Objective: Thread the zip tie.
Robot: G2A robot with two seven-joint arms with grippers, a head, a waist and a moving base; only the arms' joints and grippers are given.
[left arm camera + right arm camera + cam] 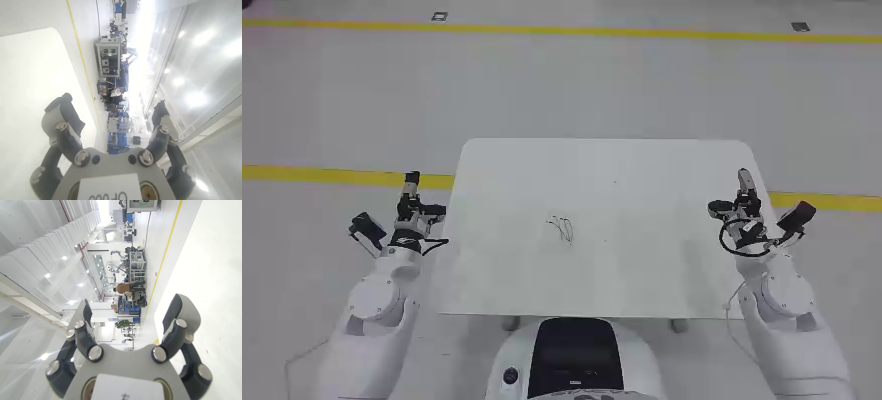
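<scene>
A white label point(110, 187) with cut-off print sits on the left gripper point(113, 100) base, and another label point(128, 389) on the right gripper point(131, 301). Both grippers are spread wide and empty, at opposite side edges of the white table point(642, 180). The zip tie point(561, 228) lies mid-table, well apart from both, and a yellow floor line point(302, 174) runs behind the table.

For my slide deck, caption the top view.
Zip tie lies centred, left gripper and right gripper open beside opposite edges of the table.
</scene>
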